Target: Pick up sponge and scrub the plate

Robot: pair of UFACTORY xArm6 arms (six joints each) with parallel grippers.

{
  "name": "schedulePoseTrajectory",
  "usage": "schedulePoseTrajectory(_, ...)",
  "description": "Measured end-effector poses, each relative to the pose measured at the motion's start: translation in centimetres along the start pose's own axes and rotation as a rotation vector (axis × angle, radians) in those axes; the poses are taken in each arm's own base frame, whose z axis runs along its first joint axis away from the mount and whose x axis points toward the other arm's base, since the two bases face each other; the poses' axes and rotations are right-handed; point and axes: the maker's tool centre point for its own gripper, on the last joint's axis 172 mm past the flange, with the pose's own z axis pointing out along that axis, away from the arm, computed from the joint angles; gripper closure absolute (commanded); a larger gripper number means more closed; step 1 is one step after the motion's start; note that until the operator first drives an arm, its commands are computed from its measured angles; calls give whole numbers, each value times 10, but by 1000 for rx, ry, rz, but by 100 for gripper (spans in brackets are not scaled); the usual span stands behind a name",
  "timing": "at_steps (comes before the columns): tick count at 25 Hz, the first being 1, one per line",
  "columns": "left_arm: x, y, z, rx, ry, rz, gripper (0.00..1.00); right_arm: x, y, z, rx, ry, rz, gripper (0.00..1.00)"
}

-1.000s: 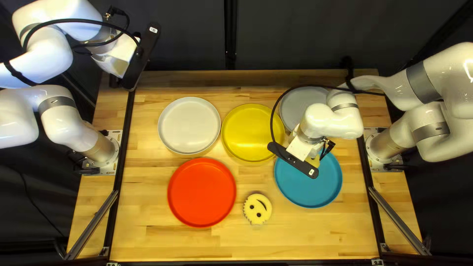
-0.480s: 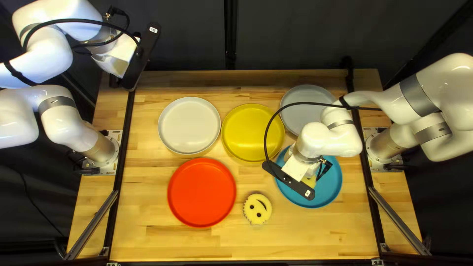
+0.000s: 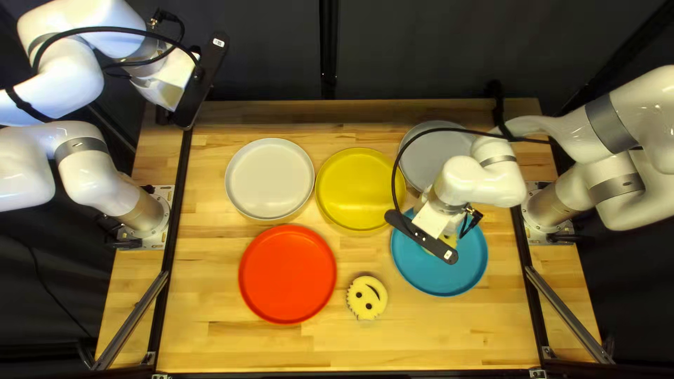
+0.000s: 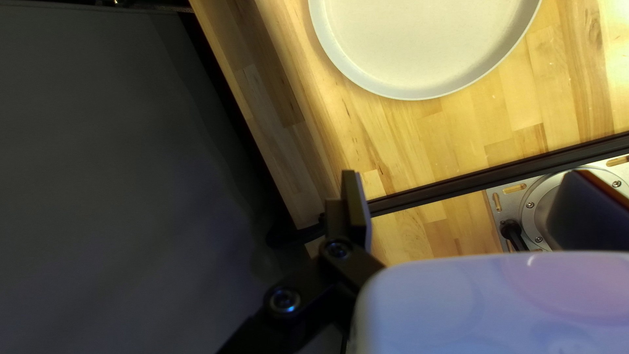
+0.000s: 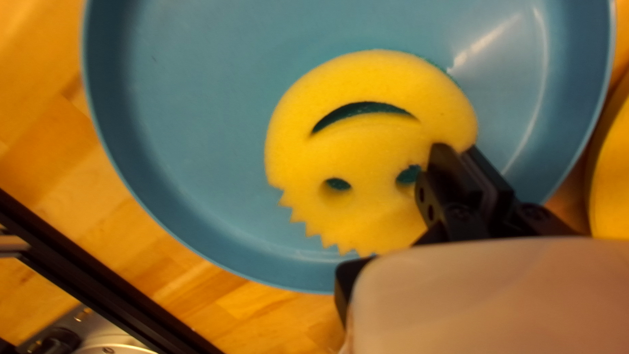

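Left tool [image 4: 362, 212] high, spread wide; right tool [image 5: 436, 160] low, clamped tight.

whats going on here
The right gripper is shut on a yellow smiley sponge and holds it down inside the blue plate, mid-scrub by the look of it. The left gripper is open and empty, raised by the table's far left corner. A second smiley sponge lies on the table beside the orange plate.

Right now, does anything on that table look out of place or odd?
Nothing spilled or broken. One oddity: a spare smiley sponge lies unused on the table between the orange plate and blue plate, while the right gripper holds an identical sponge on the blue plate.
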Motion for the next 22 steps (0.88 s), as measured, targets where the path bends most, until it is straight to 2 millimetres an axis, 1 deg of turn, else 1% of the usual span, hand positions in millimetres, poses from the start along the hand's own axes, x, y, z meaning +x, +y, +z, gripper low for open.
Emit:
schedulePoseTrajectory(2, 0, 0, 0, 0, 0, 0, 0, -2, -1, -3, -1, -7, -2, 100)
schedulePoseTrajectory(5, 0, 0, 0, 0, 0, 0, 0, 2, -5, -5, -1, -10, -3, 100)
schedulePoseTrajectory(8, 0, 0, 0, 0, 0, 0, 0, 13, -11, 3, 11, 1, 0, 100)
schedulePoseTrajectory(11, 0, 0, 0, 0, 0, 0, 0, 30, -19, 9, 22, 18, 1, 100)
schedulePoseTrajectory(16, 0, 0, 0, 0, 0, 0, 0, 54, -38, -2, 23, 29, 8, 100)
schedulePoseTrajectory(20, 0, 0, 0, 0, 0, 0, 0, 65, -49, -4, 15, 26, 4, 100)
schedulePoseTrajectory(22, 0, 0, 0, 0, 0, 0, 0, 64, -52, -2, 12, 23, 2, 100)
